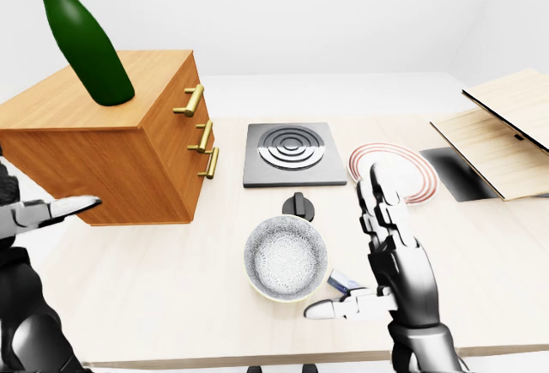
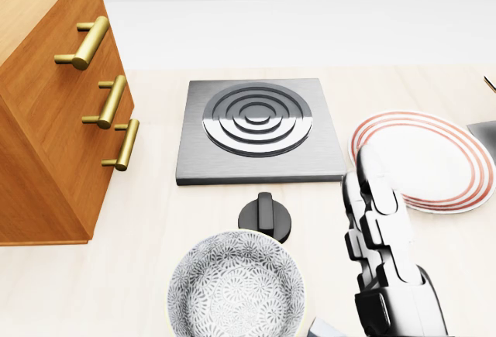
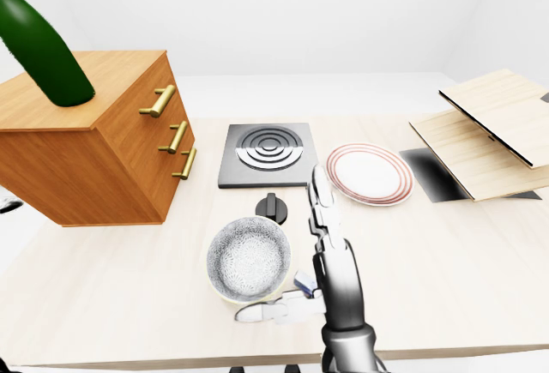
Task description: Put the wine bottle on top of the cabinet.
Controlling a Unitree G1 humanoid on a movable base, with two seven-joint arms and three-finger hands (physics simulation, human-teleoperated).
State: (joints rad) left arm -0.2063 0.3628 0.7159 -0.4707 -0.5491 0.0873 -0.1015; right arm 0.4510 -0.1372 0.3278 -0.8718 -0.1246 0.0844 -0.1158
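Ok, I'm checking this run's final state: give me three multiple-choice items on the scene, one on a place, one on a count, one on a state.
1. The wine bottle stands:
A on the cabinet
B on the plate
C in the bowl

2. Brass handles on the cabinet:
A two
B three
C five

3. The right hand is:
A shut on the bottle
B shut on the knob
C open, holding nothing

Key: 1 A, its base rests on the cabinet's top. 2 B, the head view shows three. 3 C, its fingers are spread above the table.

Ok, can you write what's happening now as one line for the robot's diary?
wine bottle: standing tilted on cabinet | left hand: open, empty | right hand: open, empty
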